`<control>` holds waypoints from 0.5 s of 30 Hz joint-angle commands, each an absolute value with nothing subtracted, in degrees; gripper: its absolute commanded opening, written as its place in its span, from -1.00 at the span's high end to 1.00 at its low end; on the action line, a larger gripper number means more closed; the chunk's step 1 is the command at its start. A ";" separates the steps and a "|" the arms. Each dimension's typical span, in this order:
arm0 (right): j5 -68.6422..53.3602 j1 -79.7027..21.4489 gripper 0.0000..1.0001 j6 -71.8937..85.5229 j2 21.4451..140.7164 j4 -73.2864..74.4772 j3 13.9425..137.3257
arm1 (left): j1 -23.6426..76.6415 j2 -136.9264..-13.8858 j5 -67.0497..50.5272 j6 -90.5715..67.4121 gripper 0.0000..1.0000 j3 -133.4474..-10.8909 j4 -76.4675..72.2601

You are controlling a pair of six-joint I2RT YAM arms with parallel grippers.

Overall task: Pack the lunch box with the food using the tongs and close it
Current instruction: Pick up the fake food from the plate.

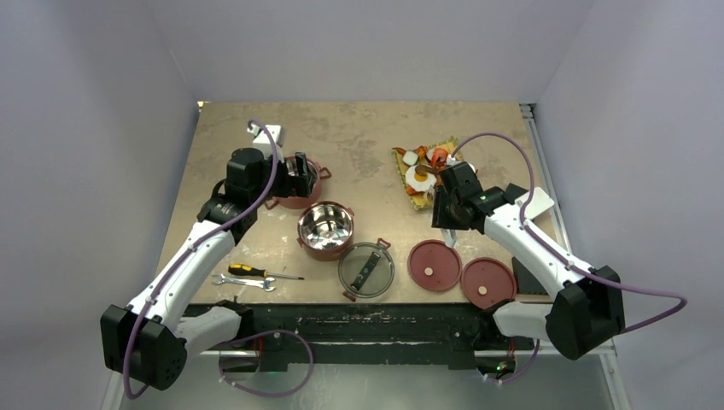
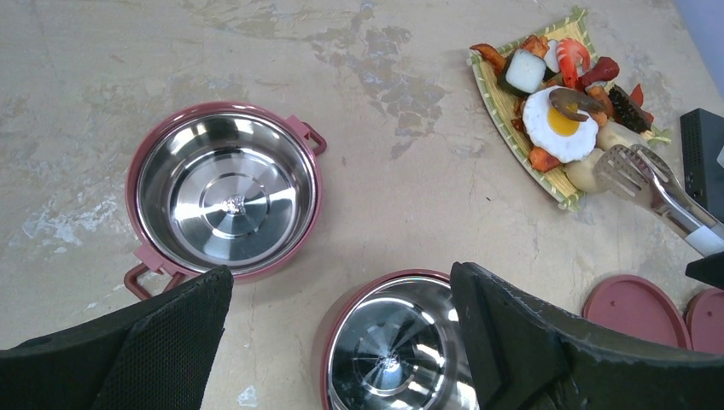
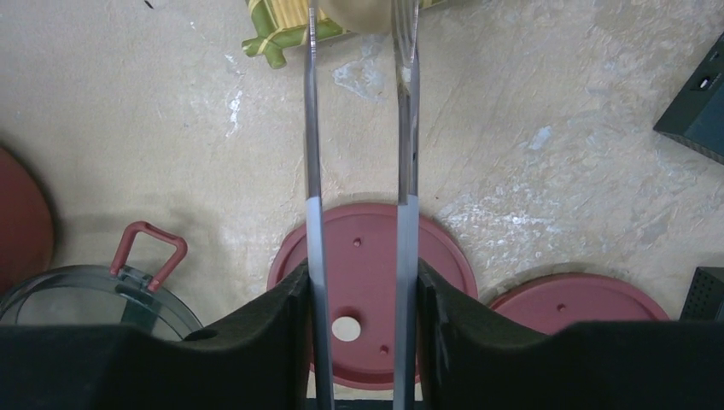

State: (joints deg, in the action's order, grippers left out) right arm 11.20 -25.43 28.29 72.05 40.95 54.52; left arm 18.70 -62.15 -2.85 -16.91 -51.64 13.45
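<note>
Right gripper (image 3: 361, 286): I see it clamped on the tongs (image 3: 312, 128).
Tong tips: flanking a beige bun (image 3: 363, 10), perhaps touching.
Left gripper (image 2: 341, 299): spread wide over bowls (image 2: 318, 192).

**Lunch box, food and tongs.** Two dusty-red bowls (image 1: 325, 229) with shiny steel insides are shown upright, uncovered and empty, near each other on the table (image 1: 359, 137), one behind and to the left of the other. Two flat red disc lids (image 1: 434, 266) are laid just beside each other at the right. The dark see-through top lid (image 1: 367, 270) is laid flat between them and the nearer bowl. The food (image 2: 559, 122), a fried egg among coloured chunks, is heaped on a yellow woven mat (image 3: 275, 34). The slim silver tongs (image 2: 657, 192) are clasped in the right pincer (image 3: 363, 282), their tips set either side of a beige bun (image 3: 363, 10).
</note>
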 commanded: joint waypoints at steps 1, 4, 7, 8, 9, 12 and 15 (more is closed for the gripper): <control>10.93 -25.28 0.19 28.57 72.41 37.79 55.95 | 18.48 -62.36 -3.83 -16.63 -0.99 -51.74 12.92; 10.10 -25.29 0.51 28.31 72.51 37.28 55.94 | 18.46 -62.36 -3.78 -16.63 -0.99 -51.74 13.01; 9.76 -25.31 0.77 28.21 72.30 37.18 55.98 | 18.46 -62.37 -3.82 -16.61 -0.99 -51.72 13.01; 9.80 -25.31 0.81 28.21 72.21 37.18 55.99 | 18.46 -62.32 -3.82 -16.57 -0.99 -51.75 13.01; 9.92 -25.30 0.87 28.13 72.10 37.32 56.06 | 18.46 -62.33 -3.83 -16.61 -0.99 -51.73 13.05; 10.52 -25.24 1.00 28.33 71.26 37.73 56.52 | 18.46 -62.23 -3.87 -16.61 -0.99 -51.74 13.01; 11.54 -25.28 1.00 28.64 69.68 38.50 57.70 | 18.46 -62.08 -3.65 -16.62 -0.98 -51.70 13.01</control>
State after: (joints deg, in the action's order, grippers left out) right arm 10.83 -25.43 28.32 72.55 39.88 54.52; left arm 18.70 -62.26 -3.16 -16.91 -51.64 13.47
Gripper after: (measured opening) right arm 0.290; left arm 0.993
